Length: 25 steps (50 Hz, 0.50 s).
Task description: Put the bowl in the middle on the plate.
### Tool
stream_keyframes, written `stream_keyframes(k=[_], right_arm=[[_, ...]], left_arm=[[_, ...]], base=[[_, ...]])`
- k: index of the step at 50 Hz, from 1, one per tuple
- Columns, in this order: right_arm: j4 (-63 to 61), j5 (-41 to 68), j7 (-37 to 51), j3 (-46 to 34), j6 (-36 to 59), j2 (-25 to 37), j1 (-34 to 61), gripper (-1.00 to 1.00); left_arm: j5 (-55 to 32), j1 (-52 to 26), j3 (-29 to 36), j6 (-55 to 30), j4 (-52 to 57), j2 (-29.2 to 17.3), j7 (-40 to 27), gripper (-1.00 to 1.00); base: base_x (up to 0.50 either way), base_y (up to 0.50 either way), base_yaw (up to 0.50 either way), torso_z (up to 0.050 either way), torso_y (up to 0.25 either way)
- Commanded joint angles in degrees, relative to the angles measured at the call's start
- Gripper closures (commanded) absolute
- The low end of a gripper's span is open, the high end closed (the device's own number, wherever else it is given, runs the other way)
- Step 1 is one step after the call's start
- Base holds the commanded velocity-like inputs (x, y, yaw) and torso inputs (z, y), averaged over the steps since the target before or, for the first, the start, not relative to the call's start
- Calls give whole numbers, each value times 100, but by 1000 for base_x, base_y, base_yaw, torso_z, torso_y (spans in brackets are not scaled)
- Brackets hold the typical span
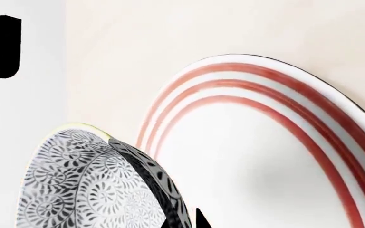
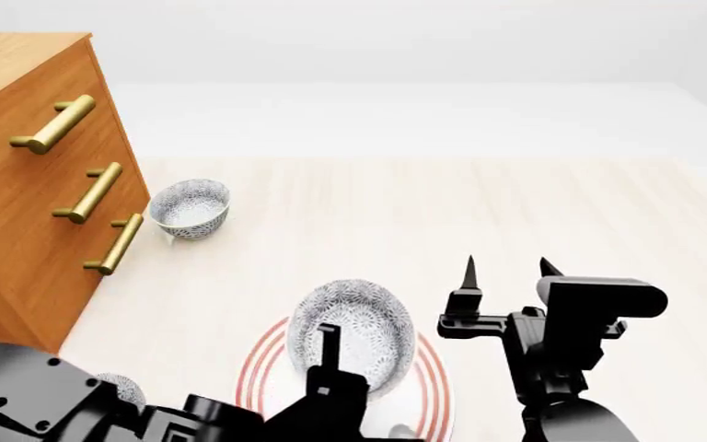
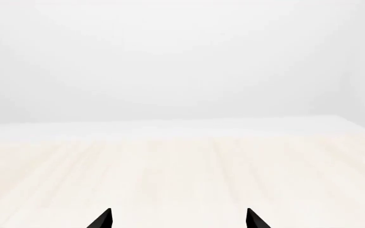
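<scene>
Our left gripper point(image 2: 327, 345) holds the small, deep, grey-and-white speckled bowl point(image 2: 351, 334) by its rim, jaws closed on the wall, tilted over the wide flat white plate with thin red rings point(image 2: 434, 387) at the near edge of the pale wooden bench point(image 2: 514, 221). We judge the task nearly done: the bowl is above the plate, but we cannot tell whether it rests there, and release remains. Our right gripper point(image 2: 507, 269) hangs idle just right of the plate, jaws wide and empty. A second speckled bowl point(image 2: 189, 207) sits far left beside the wooden drawer cabinet with brass handles point(image 2: 22, 203).
</scene>
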Motion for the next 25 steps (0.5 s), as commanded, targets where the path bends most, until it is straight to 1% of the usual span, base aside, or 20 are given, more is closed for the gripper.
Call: stream_keyframes(k=[1,9,13,25], right_arm=[[16,20,24,-10,-30,13,-16,-100],[15,40,40,-10,-50,25,-21,-100],[14,44,49,-14,-58,34,-26,-100],[1,69,79,-29,-58,52,-20,-100]], left_arm=[[348,10,171,263,-408,26,159,100],[364,16,223,322,-463,35,230,100],[252,6,189,389,-433,4,383,100],[282,-7,272,455,-416,-3,458,100]], base=[[0,0,0,0,0],[0,0,0,0,1],[0,0,0,0,0],[0,0,0,0,0]])
